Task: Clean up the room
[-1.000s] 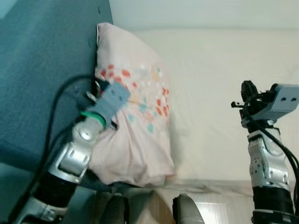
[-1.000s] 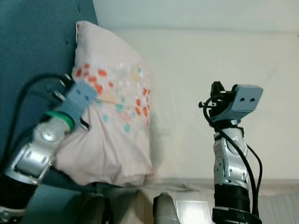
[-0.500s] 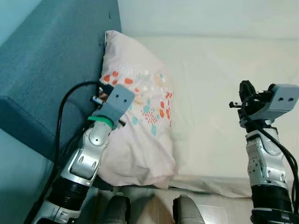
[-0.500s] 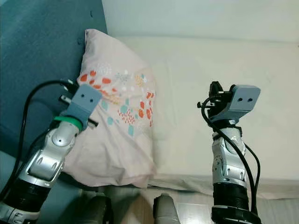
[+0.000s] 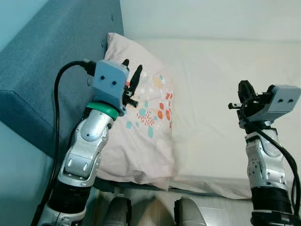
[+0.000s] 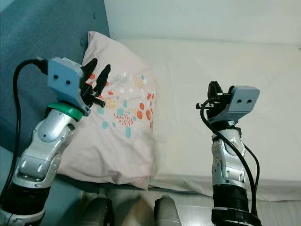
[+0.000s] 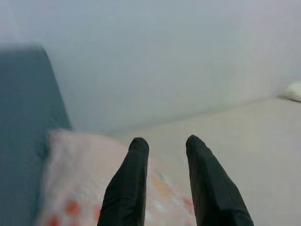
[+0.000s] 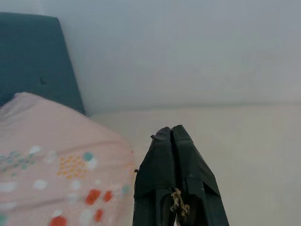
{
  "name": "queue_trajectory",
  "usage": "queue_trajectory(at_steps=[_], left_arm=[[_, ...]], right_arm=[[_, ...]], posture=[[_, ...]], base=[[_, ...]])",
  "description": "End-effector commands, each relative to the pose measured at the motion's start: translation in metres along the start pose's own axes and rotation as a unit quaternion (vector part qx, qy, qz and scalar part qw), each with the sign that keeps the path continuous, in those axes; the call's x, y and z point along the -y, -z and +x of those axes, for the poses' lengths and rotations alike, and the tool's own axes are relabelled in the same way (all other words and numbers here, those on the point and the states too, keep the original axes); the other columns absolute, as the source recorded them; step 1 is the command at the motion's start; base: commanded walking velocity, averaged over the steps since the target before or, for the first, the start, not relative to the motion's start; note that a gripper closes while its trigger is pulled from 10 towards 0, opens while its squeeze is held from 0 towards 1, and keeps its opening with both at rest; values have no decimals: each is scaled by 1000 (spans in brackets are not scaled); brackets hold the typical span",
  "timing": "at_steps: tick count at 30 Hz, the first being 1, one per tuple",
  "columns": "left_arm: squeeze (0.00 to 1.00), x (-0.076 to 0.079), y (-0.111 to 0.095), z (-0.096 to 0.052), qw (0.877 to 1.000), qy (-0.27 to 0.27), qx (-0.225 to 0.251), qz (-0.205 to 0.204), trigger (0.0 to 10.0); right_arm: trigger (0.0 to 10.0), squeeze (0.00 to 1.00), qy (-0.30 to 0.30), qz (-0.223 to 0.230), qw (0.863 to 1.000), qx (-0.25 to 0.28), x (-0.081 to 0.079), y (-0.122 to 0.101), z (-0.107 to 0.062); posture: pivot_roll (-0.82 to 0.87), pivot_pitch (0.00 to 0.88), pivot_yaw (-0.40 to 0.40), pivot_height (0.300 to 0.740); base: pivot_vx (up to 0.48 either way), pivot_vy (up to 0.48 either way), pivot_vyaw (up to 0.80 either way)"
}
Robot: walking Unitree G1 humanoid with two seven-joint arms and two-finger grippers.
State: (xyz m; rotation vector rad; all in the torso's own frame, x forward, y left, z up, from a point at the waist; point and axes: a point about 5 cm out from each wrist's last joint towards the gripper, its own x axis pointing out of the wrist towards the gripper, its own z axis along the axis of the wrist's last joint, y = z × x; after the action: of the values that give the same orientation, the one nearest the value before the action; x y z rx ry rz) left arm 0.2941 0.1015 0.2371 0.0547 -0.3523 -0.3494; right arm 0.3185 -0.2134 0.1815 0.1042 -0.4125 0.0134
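The pillow (image 5: pixel 141 122) looked soft and light; a corner seemed the best hold. The left gripper (image 5: pixel 131 77) hovered parted above it, while the right gripper (image 6: pixel 212 96) was closed on nothing.

Silver jointed arms, blue-grey wrist camera boxes, a green ring on the left wrist, black cables, long black fingers (image 7: pixel 128 188).

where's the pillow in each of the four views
Left eye view: the pillow lies left of centre, against the blue headboard.
Right eye view: left of centre, beside the raised left hand.
Left wrist view: lower left corner, beyond the open fingers.
Right wrist view: lower left.
Shared landmark: the blue headboard.
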Motion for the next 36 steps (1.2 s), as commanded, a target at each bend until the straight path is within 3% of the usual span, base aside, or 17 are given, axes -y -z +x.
queue_trajectory(at_steps=[1,6,9,15,28,36], left_arm=[[0,2,12,-7,999,1,-32,-7,10000],[0,0,29,-16,998,-22,-60,7,10000],[0,-6,47,-24,995,-45,-87,14,10000],[0,-10,45,-19,995,-49,-85,11,10000],[0,-9,39,-10,996,-46,-71,2,10000],[0,-9,50,-11,994,-53,-95,-13,10000]], right_arm=[[10000,0,-1,11,1000,-17,-7,8,-7],[10000,0,16,52,998,-37,-17,21,-19],[10000,0,50,86,992,-84,-29,41,-33],[10000,0,-1,60,996,-59,-41,36,-33],[10000,0,5,54,996,-66,-43,40,-33],[10000,0,9,52,996,-74,-43,46,-36]], posture=[[31,114,56,661],[28,97,51,661],[29,79,48,661],[22,75,51,675],[26,61,49,718],[22,50,53,740]], base=[[0,0,0],[0,0,0],[0,0,0],[0,0,0],[0,0,0],[0,0,0]])
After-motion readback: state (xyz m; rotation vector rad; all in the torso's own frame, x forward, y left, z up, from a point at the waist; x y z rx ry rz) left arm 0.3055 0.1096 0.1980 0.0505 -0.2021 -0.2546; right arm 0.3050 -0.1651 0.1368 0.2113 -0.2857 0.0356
